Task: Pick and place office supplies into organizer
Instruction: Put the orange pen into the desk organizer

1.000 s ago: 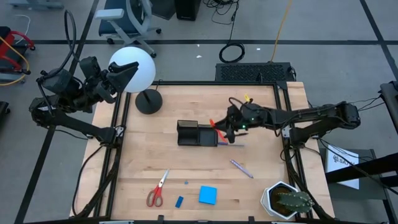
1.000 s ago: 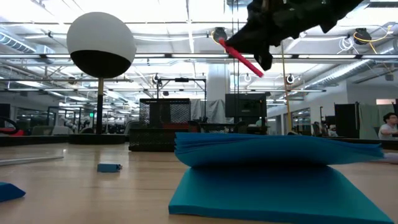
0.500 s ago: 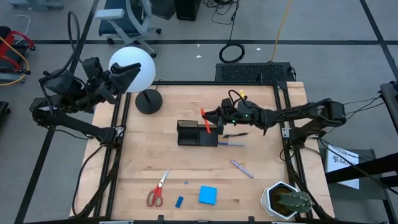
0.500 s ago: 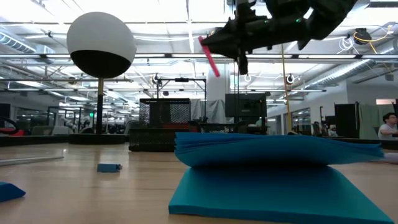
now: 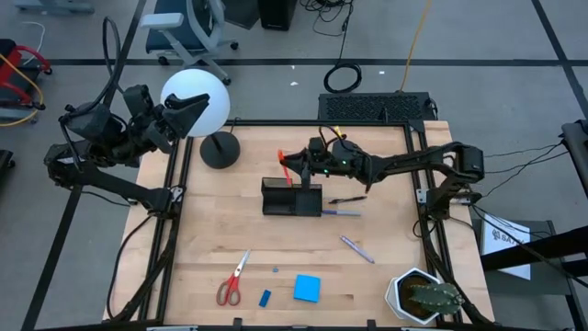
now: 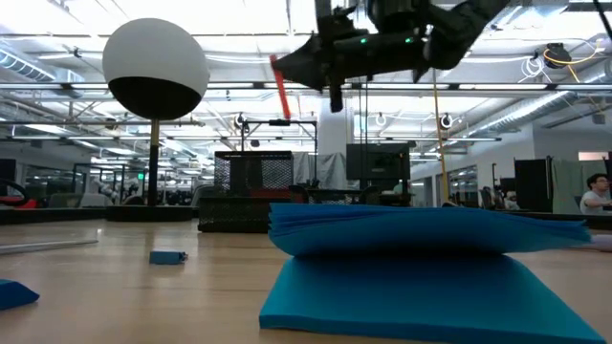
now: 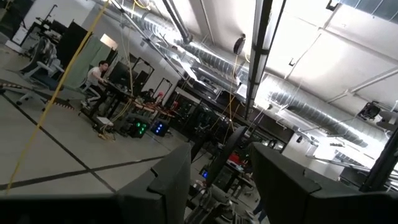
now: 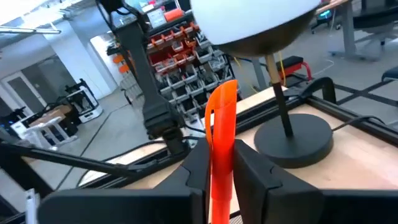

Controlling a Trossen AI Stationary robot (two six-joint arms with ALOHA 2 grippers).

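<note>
Right gripper [image 5: 299,169], jaws pinching the orange marker [image 5: 286,163], hovers over the black organizer [image 5: 291,198]; it should steady the marker upright before lowering. Left gripper's [image 5: 179,113] jaws stand spread.

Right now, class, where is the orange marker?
In the high view the orange marker is in the air, held by the right gripper just above the black organizer, right of the lamp base.

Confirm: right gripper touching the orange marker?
Touching. Right wrist view shows the right gripper with its fingers clamped against both sides of the orange marker.
</note>
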